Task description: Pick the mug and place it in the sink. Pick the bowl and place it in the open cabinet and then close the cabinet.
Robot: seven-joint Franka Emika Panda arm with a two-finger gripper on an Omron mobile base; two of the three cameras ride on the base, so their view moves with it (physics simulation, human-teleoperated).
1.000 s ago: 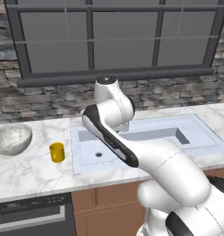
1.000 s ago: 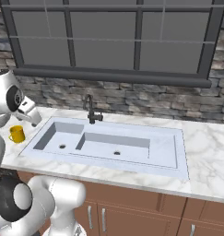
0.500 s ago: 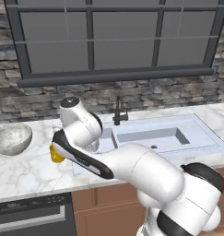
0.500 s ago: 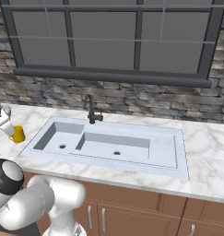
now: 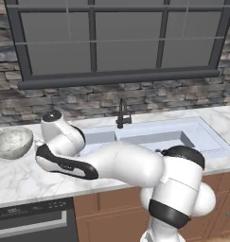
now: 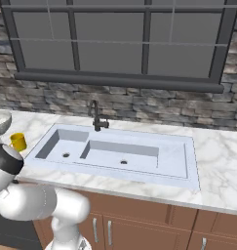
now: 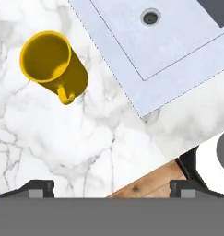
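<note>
The yellow mug (image 7: 53, 64) stands upright on the marble counter, its small handle toward the fingertips, at the upper left of the hand view. My gripper (image 7: 111, 189) hovers over the counter, open, with nothing between its fingers, and the mug is off to one side of it. In the right base view the mug (image 6: 17, 141) stands just left of the white sink (image 6: 120, 151). The speckled bowl (image 5: 12, 142) rests on the counter at far left. My arm hides the mug in the left base view. The cabinet is out of view.
A dark faucet (image 6: 95, 117) stands behind the sink's left basin. A sink corner with a drain hole (image 7: 150, 17) lies near the mug. The counter's front edge and the wooden cabinet front (image 7: 145, 182) lie under the hand. A stone wall and window back the counter.
The arm has swung left from over the sink and dropped low over the counter near the mug, now covering it in the left base view. The gripper stays open.
</note>
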